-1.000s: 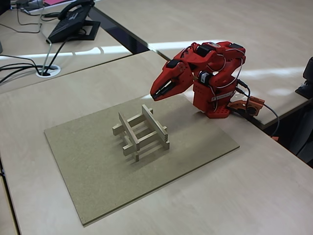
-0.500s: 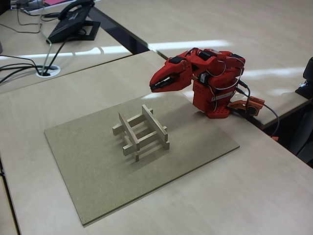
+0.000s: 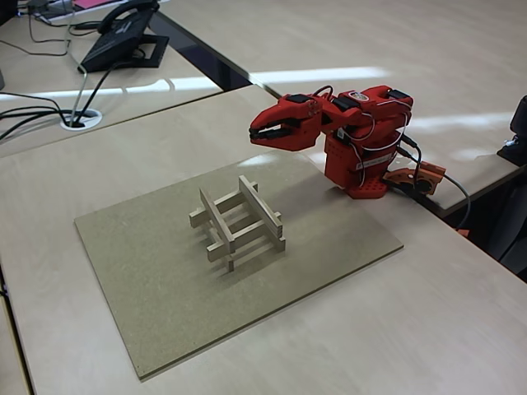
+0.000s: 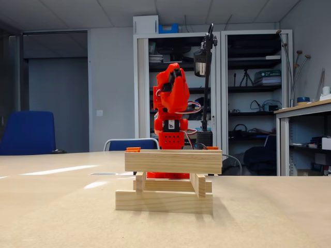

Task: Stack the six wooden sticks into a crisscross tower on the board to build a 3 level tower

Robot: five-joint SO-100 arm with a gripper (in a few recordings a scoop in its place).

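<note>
Standing at the centre of the board [image 3: 165, 329] is the tower [image 3: 237, 220], 3 crossed levels of 2 sticks each, looking complete. Hovering at upper right, well apart, the red gripper [image 3: 262, 131] is holding nothing, jaws nearly closed.

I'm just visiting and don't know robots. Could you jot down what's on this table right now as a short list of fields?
Robot: one red arm, folded back near its base, clear of the sticks
Gripper: raised, empty, jaws look almost closed
Tower: crisscross stack of pale sticks, three layers, two sticks per layer
Top layer: two sticks lying across the layer below
Board: brown sheet under the tower
Loose sticks: none seen on the board
Task state: tower looks finished
</note>
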